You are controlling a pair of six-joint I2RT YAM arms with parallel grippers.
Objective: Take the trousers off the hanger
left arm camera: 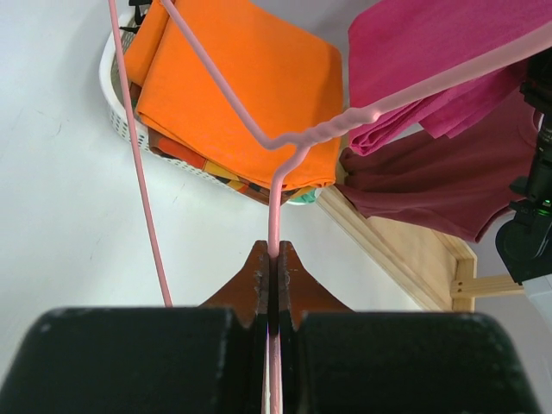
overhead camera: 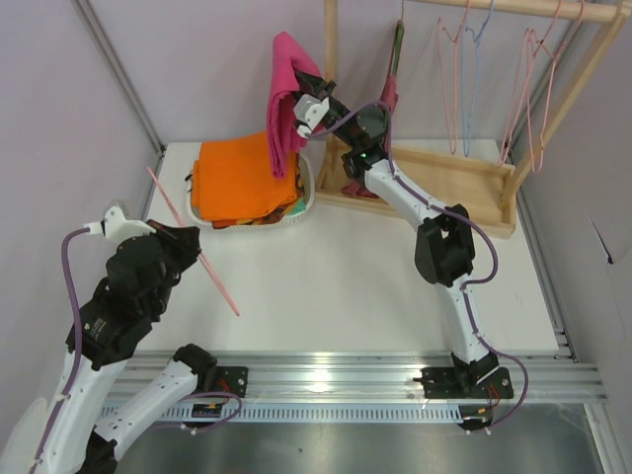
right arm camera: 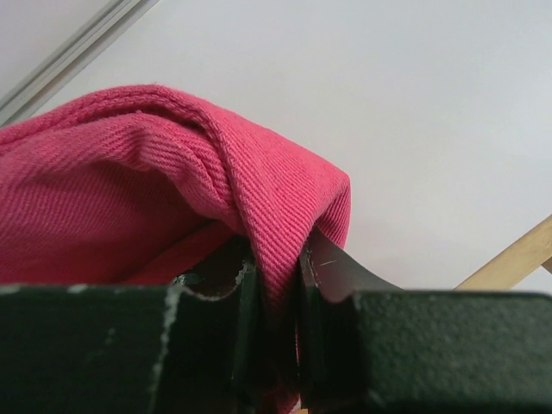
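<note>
My left gripper (overhead camera: 195, 247) is shut on the light-pink wire hanger (overhead camera: 212, 276) and holds it bare above the table's left side. In the left wrist view my fingertips (left arm camera: 274, 259) clamp one shoulder beside the twisted neck, and the hanger's frame (left arm camera: 259, 138) spreads out ahead. My right gripper (overhead camera: 299, 99) is shut on the magenta-pink trousers (overhead camera: 284, 109), which hang bunched from it over the basket, apart from the hanger. In the right wrist view a fold of the trousers (right arm camera: 172, 172) is pinched in my right gripper (right arm camera: 285, 267). The trousers also show in the left wrist view (left arm camera: 431, 60).
A white basket (overhead camera: 306, 193) holds the orange folded cloth (overhead camera: 237, 183). A wooden rack (overhead camera: 464, 183) stands at the back right with a green hanger (overhead camera: 398, 49) carrying a maroon garment (overhead camera: 388, 94), a light-blue hanger (overhead camera: 479, 30) and several pink hangers (overhead camera: 533, 69).
</note>
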